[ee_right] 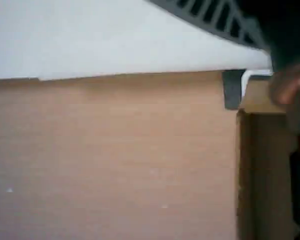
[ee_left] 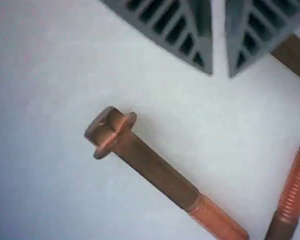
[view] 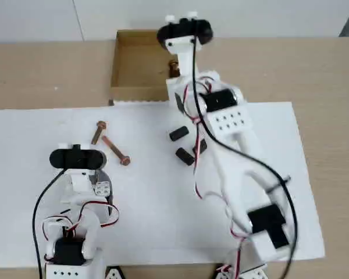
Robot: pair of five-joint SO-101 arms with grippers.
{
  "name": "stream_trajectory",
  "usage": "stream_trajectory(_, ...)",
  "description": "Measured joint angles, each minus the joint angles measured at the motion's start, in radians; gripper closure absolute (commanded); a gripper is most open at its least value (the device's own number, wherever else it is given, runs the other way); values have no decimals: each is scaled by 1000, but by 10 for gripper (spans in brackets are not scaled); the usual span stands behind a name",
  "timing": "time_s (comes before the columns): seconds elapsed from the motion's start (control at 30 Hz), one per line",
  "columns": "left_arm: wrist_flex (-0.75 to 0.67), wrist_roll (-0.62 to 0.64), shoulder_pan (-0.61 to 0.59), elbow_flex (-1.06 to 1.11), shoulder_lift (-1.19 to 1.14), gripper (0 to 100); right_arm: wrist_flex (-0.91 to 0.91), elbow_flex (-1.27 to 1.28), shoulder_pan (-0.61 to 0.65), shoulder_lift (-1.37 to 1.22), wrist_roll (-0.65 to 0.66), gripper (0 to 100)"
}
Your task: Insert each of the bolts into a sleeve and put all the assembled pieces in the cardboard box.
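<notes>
**Bench stock, largest first. Positions are given relative to the box.**

1. Light wooden table (view: 35, 70): is carrying everything. The shallow open-topped cardboard box (view: 136, 64) is sitting toward its far edge.
2. Large white paper sheet (view: 151, 203): is lying flat on the table. Its far edge is running just beside the box's near wall.
3. White R arm (view: 235, 136) w/ black motors: is stretching from the near side across the sheet to the box.
   - R gripper (view: 174, 61) is hanging over the box interior, by the R-side wall.
   - A small copper-brown piece (view: 173, 70) is showing right at the gripper. Whether it is being clamped: cannot tell.
4. White L arm (view: 81, 180): is sitting well apart from the box, on the near L side.
   - L gripper (ee_left: 220, 74) is pointing down at the sheet.
   - Its grey ribbed fingers (ee_left: 185, 30) are almost together, w/ only a thin slit btwn the tips, and are gripping nothing.
5. Cardboard box: is standing open, w/ bare floor showing on its L side.
6. Copper-coloured flanged bolts, qty 2: are lying loose on the sheet, near side of the box, toward L.
   - First bolt (view: 98, 132) is lying closer to the box.
   - Second bolt (view: 115, 150) is lying just beyond it. Their ends are close; contact cannot be told.
7. Short black cylindrical sleeves, qty 3: are lying on the sheet, near side of the box, below its R corner.
   - One sleeve (view: 178, 133) is lying nearest the box.
   - Another sleeve (view: 184, 156) is lying farther off.
   - The third sleeve (view: 200, 145) is lying partly under the R arm.
</notes>
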State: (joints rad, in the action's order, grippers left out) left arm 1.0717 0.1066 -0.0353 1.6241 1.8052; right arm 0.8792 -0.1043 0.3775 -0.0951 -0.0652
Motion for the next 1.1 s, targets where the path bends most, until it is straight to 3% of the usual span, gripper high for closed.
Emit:
stream_trajectory(0.57,0,0,0,0,0,994,-104,-652,-3,-631,219,995)
stream_trajectory(0.9,0,0,0,0,0,994,-106,-827,18,-829,229,990)
stream_trajectory(1.1,0,0,0,0,0,994,-106,-887,20,-910,230,824)
